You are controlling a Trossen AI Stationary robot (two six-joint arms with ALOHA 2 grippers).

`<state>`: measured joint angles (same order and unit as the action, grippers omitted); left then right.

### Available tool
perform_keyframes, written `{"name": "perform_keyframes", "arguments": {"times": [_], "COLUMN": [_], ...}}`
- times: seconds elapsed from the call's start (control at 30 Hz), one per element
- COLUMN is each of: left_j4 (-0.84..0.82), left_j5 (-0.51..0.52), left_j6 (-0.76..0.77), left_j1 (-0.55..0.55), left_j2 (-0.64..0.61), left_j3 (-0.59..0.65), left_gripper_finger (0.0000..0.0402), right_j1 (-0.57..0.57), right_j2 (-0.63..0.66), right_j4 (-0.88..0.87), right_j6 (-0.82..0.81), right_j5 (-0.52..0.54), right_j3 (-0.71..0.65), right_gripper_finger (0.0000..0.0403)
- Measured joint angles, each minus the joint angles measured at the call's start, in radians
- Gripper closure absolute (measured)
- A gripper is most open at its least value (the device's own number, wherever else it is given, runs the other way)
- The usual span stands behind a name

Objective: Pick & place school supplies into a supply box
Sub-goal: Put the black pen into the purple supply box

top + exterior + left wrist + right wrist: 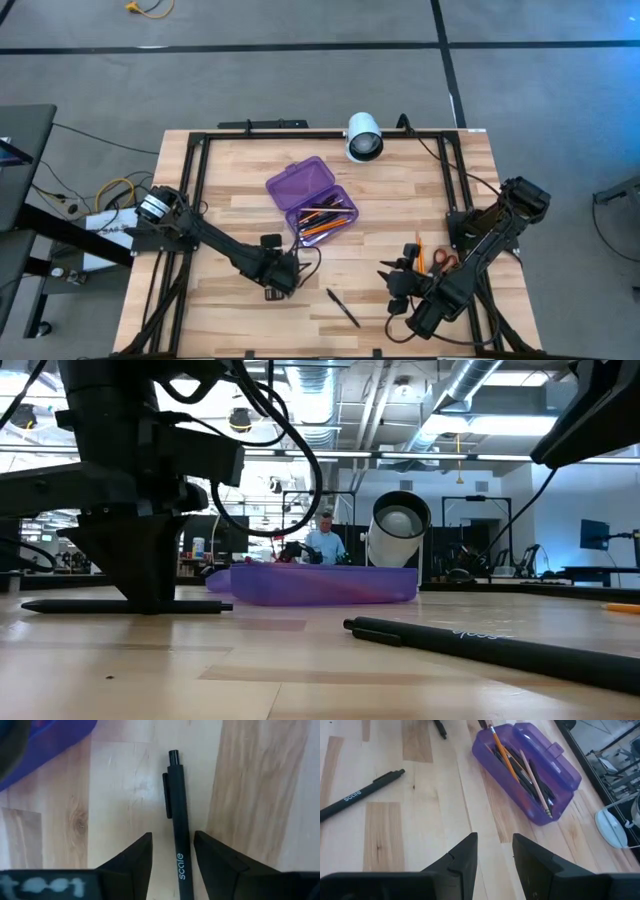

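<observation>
We note left gripper (172, 857) spread, straddling black pen (177, 815) lying lengthwise between fingers, just near of supply box (312, 196); right gripper (495, 852) spread, empty.

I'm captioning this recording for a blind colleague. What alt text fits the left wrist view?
A black pen lies on the pale wooden table, its lower end running between the left gripper's two dark, open fingers. A corner of the purple supply box shows at one edge.
</observation>
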<state>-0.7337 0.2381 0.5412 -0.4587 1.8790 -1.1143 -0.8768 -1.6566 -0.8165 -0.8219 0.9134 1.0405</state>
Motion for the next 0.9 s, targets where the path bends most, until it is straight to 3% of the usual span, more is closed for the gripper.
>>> {"name": "perform_keyframes", "arguments": {"times": [0.6, 0.9], "left_j4": [0.029, 0.036], "left_j5": [-0.154, -0.128], "left_j6": [0.009, -0.037], "left_j1": [0.004, -0.040], "left_j2": [0.003, 0.004], "left_j3": [0.003, 0.004], "left_gripper_finger": [0.0342, 0.0391], "right_j1": [0.000, 0.000], "right_j2": [0.000, 0.000], "right_j4": [0.014, 0.014], "right_j6": [0.000, 0.001], "right_j5": [0.000, 0.000], "right_j3": [0.000, 0.000], "right_gripper_finger": [0.0285, 0.0285]}}
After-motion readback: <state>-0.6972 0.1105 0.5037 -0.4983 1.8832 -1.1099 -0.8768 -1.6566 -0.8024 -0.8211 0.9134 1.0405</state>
